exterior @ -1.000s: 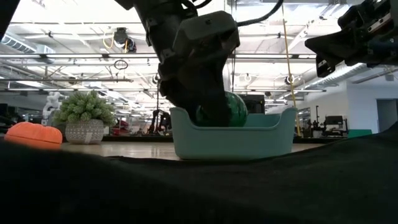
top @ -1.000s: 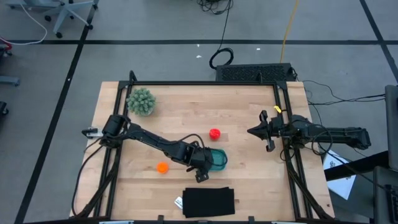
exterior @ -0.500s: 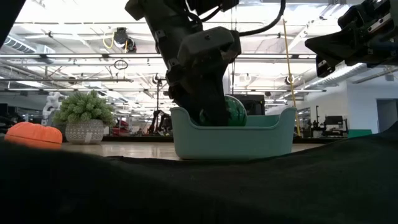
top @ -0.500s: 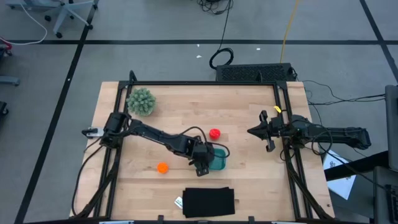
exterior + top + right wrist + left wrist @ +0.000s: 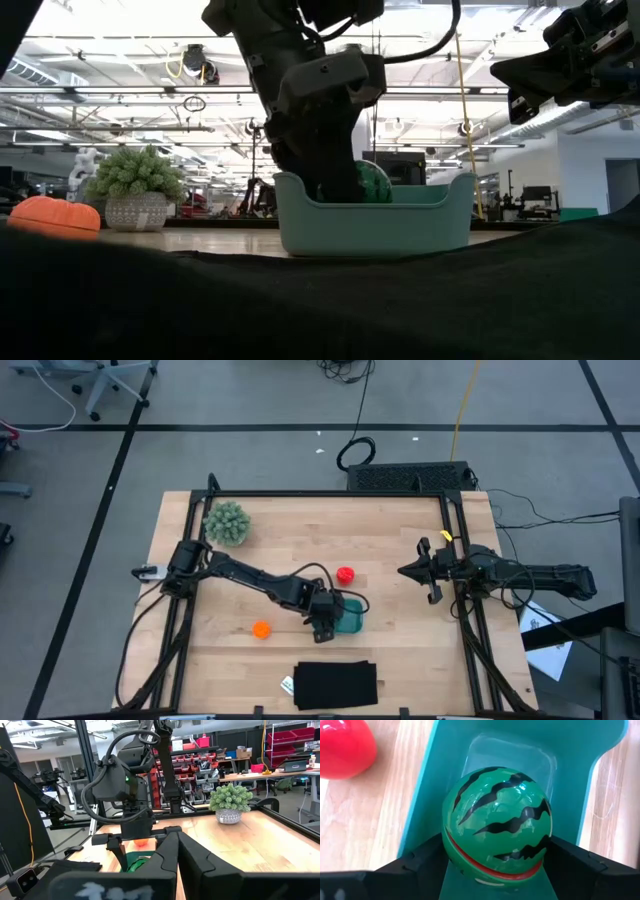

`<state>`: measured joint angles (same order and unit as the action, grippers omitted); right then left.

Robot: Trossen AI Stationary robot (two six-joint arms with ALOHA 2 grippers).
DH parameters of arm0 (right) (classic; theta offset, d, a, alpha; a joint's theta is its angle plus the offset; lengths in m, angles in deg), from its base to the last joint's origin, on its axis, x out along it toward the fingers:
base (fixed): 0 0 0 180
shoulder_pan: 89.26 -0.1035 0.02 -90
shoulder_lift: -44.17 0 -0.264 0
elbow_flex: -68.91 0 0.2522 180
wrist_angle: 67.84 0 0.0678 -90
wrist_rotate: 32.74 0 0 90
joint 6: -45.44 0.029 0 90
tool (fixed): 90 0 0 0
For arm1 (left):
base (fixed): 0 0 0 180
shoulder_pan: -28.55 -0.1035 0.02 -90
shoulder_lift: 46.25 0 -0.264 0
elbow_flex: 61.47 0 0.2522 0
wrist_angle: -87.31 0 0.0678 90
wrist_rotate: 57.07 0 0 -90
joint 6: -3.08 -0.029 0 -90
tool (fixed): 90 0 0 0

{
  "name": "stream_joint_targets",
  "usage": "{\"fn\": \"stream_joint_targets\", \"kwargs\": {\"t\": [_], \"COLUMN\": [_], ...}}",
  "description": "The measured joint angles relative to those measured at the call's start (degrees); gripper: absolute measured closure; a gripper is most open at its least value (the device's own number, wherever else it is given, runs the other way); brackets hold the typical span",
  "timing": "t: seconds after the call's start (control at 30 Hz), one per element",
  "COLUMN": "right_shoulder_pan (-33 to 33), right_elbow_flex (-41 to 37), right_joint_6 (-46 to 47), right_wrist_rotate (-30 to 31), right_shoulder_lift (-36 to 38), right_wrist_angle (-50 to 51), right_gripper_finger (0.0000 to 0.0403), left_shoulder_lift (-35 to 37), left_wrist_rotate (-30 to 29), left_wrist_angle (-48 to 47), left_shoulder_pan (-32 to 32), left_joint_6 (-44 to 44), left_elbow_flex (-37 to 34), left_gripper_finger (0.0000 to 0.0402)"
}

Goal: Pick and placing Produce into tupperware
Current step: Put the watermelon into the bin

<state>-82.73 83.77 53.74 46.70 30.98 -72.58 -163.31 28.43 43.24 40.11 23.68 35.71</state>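
My left gripper point(image 5: 495, 865) grips the watermelon ball point(image 5: 497, 822) inside the tub point(image 5: 600, 765); release too high and it likely bounces out. Right gripper point(image 5: 430, 582) parked, fingers unclear.

Bench contents, counted. Toy balls, three: one green watermelon-striped ball point(image 5: 497, 822) lying in the tub, one red ball point(image 5: 345, 574), one orange ball point(image 5: 261, 629). Teal tub point(image 5: 353, 622), one. Fuzzy pale-green plant clump point(image 5: 227, 522), one. Flat black rectangle point(image 5: 336, 685), one, at the near edge. Robot arms, two: the left arm point(image 5: 240, 574) reaching to the tub, the right arm point(image 5: 520, 574) at the bench's right side. Each arm carries one gripper with two dark fingers.
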Motion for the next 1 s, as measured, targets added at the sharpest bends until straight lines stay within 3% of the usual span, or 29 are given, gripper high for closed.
{"fn": "stream_joint_targets", "kwargs": {"t": [1.0], "right_shoulder_pan": [0.0], "right_elbow_flex": [0.0], "right_joint_6": [0.0], "right_wrist_rotate": [0.0], "right_shoulder_lift": [0.0], "right_wrist_angle": [0.0], "right_gripper_finger": [0.0403], "left_shoulder_lift": [0.0], "left_wrist_rotate": [1.6], "left_wrist_angle": [3.3], "left_shoulder_pan": [0.1], "left_joint_6": [-4.4], "left_elbow_flex": [-3.5], "left_gripper_finger": [0.0117]}}
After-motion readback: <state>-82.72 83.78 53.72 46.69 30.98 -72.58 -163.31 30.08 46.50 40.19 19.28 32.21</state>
